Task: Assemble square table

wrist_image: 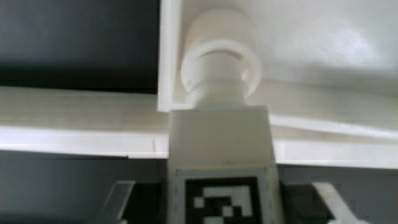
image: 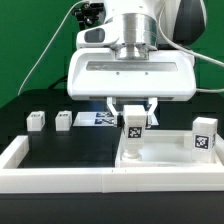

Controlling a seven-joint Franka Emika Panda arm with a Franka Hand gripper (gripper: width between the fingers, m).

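My gripper (image: 133,110) is shut on a white table leg (image: 133,128), and its tag faces the exterior camera. The leg stands upright at the corner of the white square table top (image: 170,152) that lies nearest the exterior view's left. In the wrist view the leg (wrist_image: 222,150) runs out from between my gripper (wrist_image: 222,205) fingers (wrist_image: 135,200). Its rounded end (wrist_image: 222,72) sits at a hole in the table top (wrist_image: 329,50) near the corner. A second leg (image: 205,135) stands upright at the top's near right corner. Two loose legs (image: 37,120) (image: 64,120) rest on the black mat at the left.
The marker board (image: 95,118) lies flat behind the gripper. A long low white wall (image: 60,180) edges the black worktop along the front and left. A cable hangs at the upper left.
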